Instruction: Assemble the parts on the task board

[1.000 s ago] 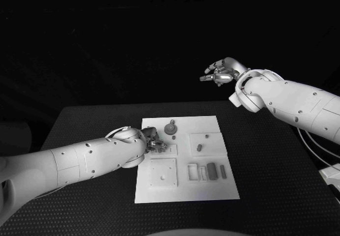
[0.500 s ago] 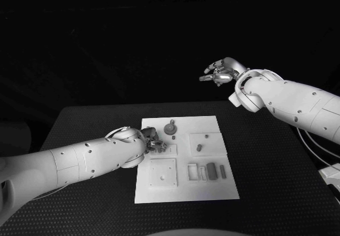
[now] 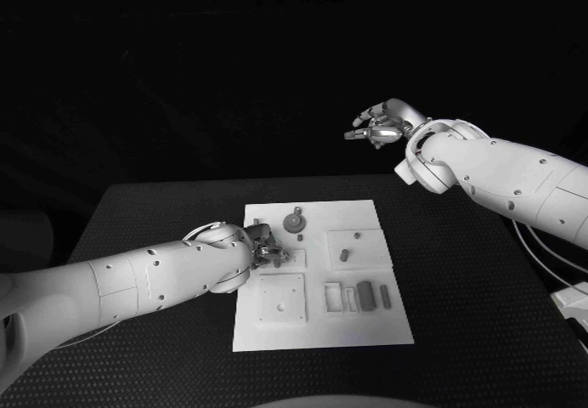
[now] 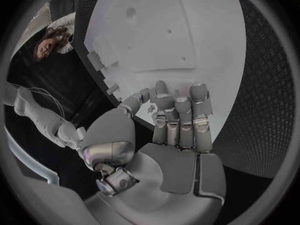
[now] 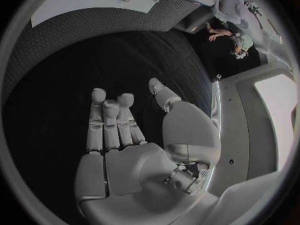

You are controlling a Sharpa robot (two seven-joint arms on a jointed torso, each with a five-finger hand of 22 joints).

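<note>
The task board (image 3: 321,272) lies flat in the middle of the black table (image 3: 477,280), and everything else here is placed from it.

The left hand (image 3: 262,245) is low over the board's left edge, about halfway along that side, with the white left arm (image 3: 135,276) reaching in across the table beside the board. In the left wrist view the same hand (image 4: 178,122) has its long fingers (image 4: 199,110) stretched side by side, tips down close on the board's white surface (image 4: 156,25). A small pale piece (image 4: 152,108) shows right at the thumb and the nearest fingertip, yet whether it is pinched or merely lies there cannot be told.

On the board, a round grey part (image 3: 296,223) sits near the far edge, just beyond the left hand. A small oblong part (image 3: 346,253) lies in the raised square at the board's right side. Nearer the robot, a long grey part (image 3: 365,297) and a thinner one (image 3: 385,295) lie side by side at the right, with a square plate (image 3: 280,297) to their left.

The right hand (image 3: 382,125) is held high, well beyond the board's far right corner and clear of the table. In the right wrist view this hand (image 5: 125,135) is empty, its fingers (image 5: 109,120) loosely extended and the thumb apart from them
</note>
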